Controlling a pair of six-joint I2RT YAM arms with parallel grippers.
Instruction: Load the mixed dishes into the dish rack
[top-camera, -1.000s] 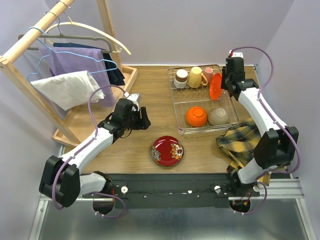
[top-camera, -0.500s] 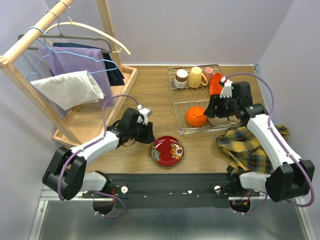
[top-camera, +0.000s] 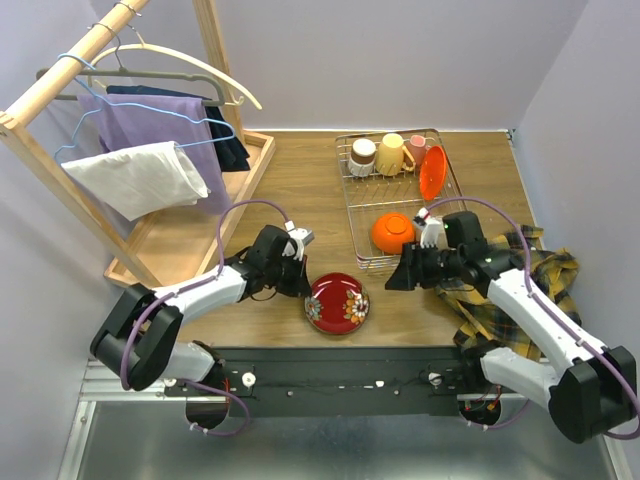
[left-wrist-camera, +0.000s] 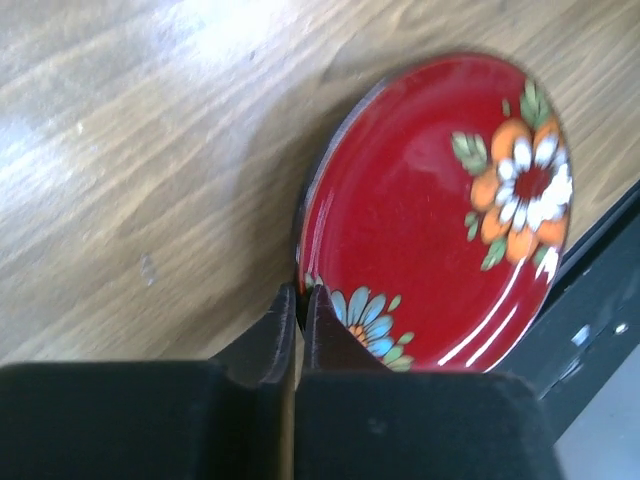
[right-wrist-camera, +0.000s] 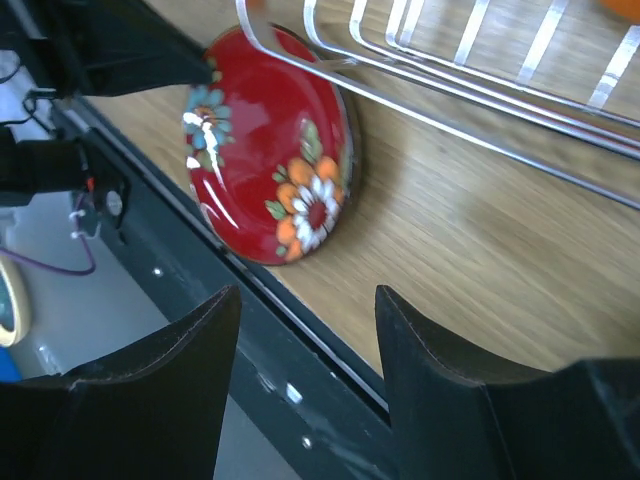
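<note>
Wooden table (top-camera: 300, 190) under the overhead camera, and the rack (top-camera: 352, 215) sits at its back, just right of centre, with an orange bowl (top-camera: 393, 232), a beige one and three mugs already inside, plus an orange dish on edge at the back. One piece is left out: the plate (top-camera: 337, 303), flat on the table near the front edge, just off the rack's near-left corner.

Left hand (top-camera: 302, 285) is down at the plate's left rim. On the wrist camera its fingers (left-wrist-camera: 280, 320) are clenched almost together, tips right at the rim; whether they nip the rim or only press on it, I cannot tell.

Right hand (top-camera: 392, 278) hovers by the rack's near-left corner, part open, holding nothing, aimed at the plate from its right side.

So the plate lies between the two hands: left touching, right near but apart. The rack is up and to the right of the plate, so I judge the coming move runs rightward, toward the right arm.
</note>
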